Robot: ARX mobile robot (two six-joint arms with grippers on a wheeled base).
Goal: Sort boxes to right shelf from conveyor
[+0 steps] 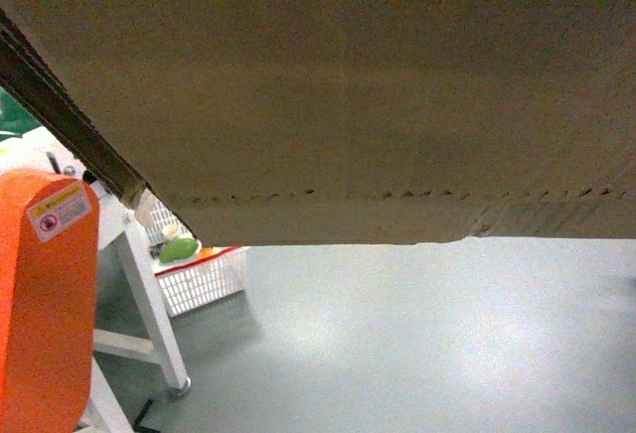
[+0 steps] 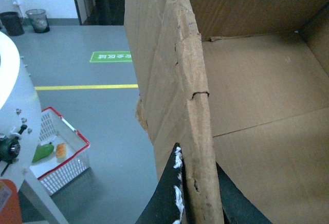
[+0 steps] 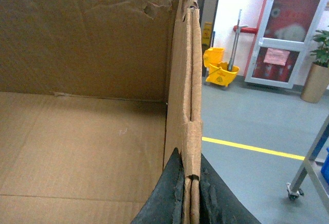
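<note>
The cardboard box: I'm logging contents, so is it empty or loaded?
Empty where visible: both wrist views show the cardboard box with bare floor inside; its near corners are out of frame.

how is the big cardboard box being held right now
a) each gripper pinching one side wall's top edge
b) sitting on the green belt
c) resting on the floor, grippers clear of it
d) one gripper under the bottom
a: the left gripper straddles one wall of the cardboard box and the right gripper straddles the opposite wall, a finger on each face, while the head view shows the box raised above the grey floor.
</note>
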